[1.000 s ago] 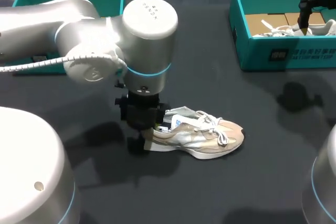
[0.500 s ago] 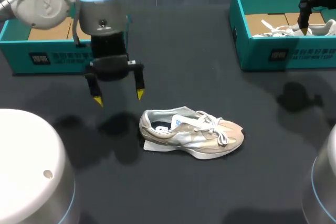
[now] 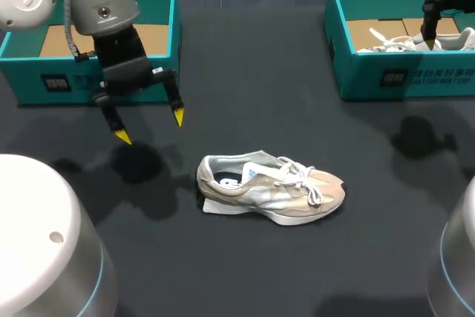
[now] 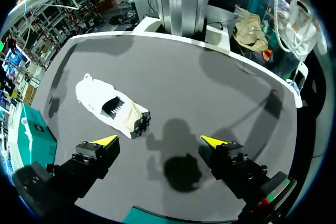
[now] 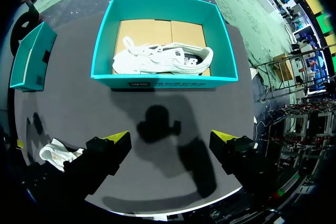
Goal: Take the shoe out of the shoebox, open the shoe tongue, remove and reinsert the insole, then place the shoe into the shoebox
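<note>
A beige and silver shoe (image 3: pixel 271 191) lies on its sole on the dark table, toe to the right, laces loose. A pale flat piece (image 3: pixel 215 208) pokes out from under its heel. My left gripper (image 3: pixel 150 127) hangs open above the table, left of and behind the shoe, holding nothing. In the left wrist view the shoe (image 4: pixel 110 109) lies ahead of the open left gripper (image 4: pixel 160 140), off to one side. My right gripper (image 5: pixel 169 136) stands open high over the table, near the right shoebox (image 5: pixel 157 81), which holds a white shoe (image 5: pixel 163 60).
An open teal shoebox (image 3: pixel 30 83) stands at the back left, behind the left gripper. The right teal shoebox (image 3: pixel 401 76) sits at the back right, with the right arm's finger (image 3: pixel 429 31) above it. Dark table surface surrounds the beige shoe.
My left gripper has let go at the shoe's heel, risen and moved left and back toward the left shoebox, its fingers spread. The shoe and the right arm stayed put.
</note>
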